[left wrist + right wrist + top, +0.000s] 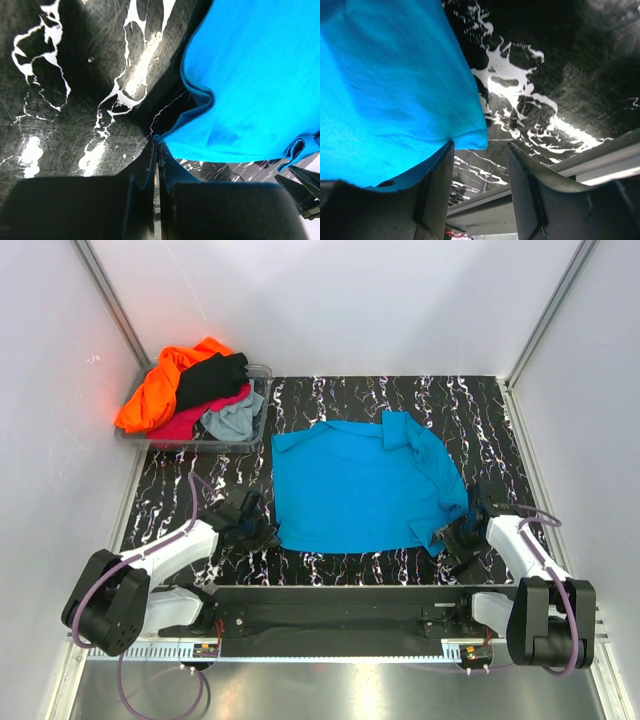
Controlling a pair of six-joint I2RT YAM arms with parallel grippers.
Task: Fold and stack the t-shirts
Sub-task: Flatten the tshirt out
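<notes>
Left claw [157, 147] pinching turquoise t-shirt [250, 75] corner, right claw [480, 155] wide beside its edge

Light: bright, even, from above | Glare: white sheen on the glossy table [31, 150] left of the left gripper [156, 146] and ahead of the right gripper [481, 147] | Shadow: dark band under the edge of the blue shirt [250, 75] | Focus: fingers [530, 200] soft, cloth weave sharp
</notes>
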